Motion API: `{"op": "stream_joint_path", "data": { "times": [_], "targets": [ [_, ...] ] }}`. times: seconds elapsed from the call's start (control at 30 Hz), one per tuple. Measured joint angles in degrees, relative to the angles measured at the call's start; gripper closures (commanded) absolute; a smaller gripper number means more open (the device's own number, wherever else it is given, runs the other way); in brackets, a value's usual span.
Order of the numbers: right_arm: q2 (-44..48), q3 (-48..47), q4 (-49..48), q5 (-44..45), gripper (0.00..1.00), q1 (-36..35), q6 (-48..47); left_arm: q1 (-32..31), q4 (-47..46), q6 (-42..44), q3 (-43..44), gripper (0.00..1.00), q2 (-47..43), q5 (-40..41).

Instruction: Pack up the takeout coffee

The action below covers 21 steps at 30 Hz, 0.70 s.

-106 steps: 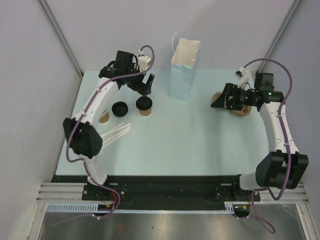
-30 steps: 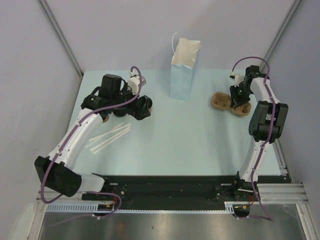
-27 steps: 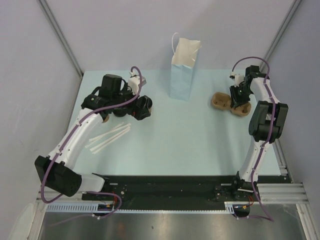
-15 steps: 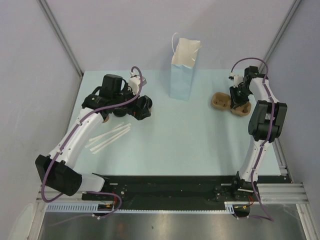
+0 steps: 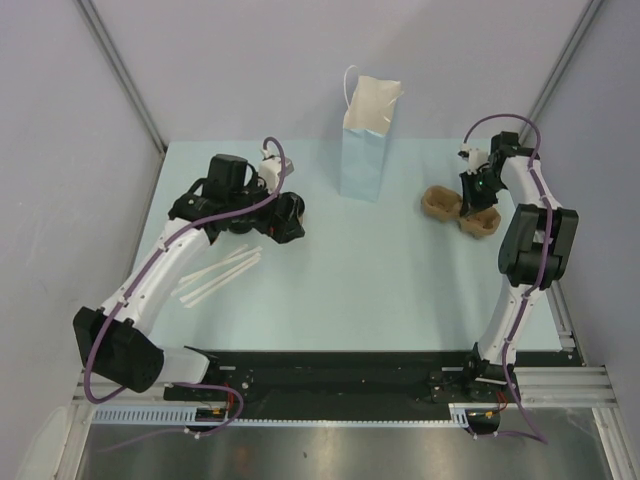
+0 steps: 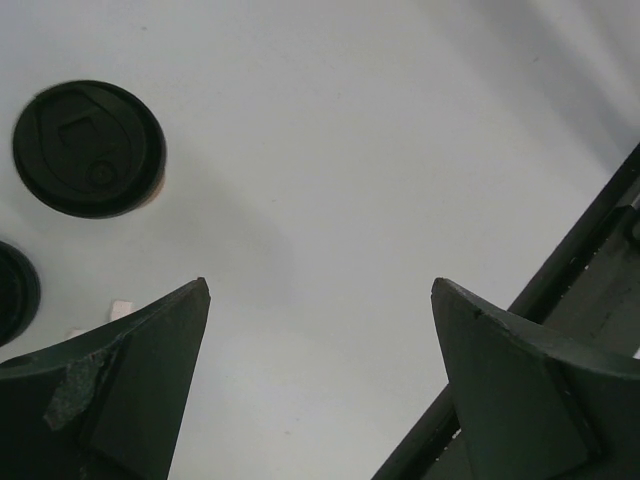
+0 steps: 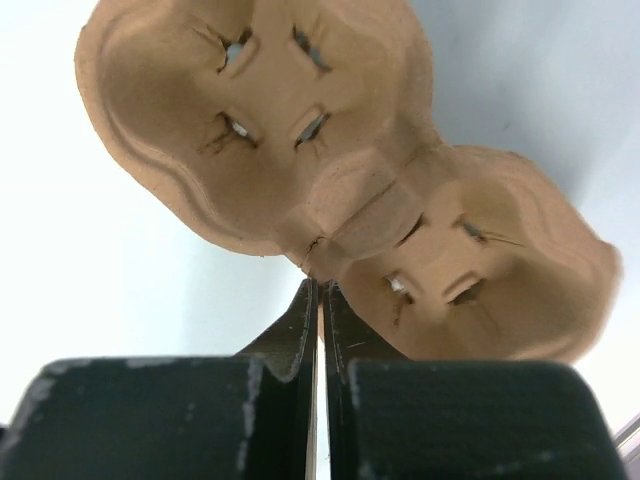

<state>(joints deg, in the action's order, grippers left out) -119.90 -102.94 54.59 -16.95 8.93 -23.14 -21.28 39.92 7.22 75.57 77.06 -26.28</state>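
The takeout coffee [image 6: 88,148] shows from above in the left wrist view as a round black lid with a sliver of brown cup under it. It stands on the table beyond my left finger, not between the fingers. My left gripper [image 6: 320,284] is open over bare table. In the top view that gripper [image 5: 285,215] covers the cup. My right gripper [image 7: 321,282] is shut on the rim of the brown pulp cup carrier [image 7: 300,150], at its narrow waist. That carrier [image 5: 440,204] lies at the right of the table, under the right gripper [image 5: 472,205].
A pale blue paper bag [image 5: 366,140] stands open at the back centre. White straws [image 5: 215,272] lie at the front left. A loose black lid [image 6: 12,292] sits at the left edge of the left wrist view. Grey walls close in both sides.
My right gripper's jaws have closed onto the carrier's rim. The left arm has shifted slightly and its gripper has stayed open.
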Motion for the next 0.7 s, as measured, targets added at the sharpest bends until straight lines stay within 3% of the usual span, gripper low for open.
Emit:
{"op": "stream_joint_path", "data": {
  "times": [0.4,0.7],
  "targets": [
    [15.34,10.69,1.25,-5.33,1.0,-1.79,4.61,-1.53,-14.91,-15.54,-13.09,0.14,-1.31,-7.58],
    [22.69,22.95,-0.37,-12.55,1.0,-5.11,13.09,-12.11,-31.43,-31.28,-14.86,0.16,3.3,-6.01]
  ]
}}
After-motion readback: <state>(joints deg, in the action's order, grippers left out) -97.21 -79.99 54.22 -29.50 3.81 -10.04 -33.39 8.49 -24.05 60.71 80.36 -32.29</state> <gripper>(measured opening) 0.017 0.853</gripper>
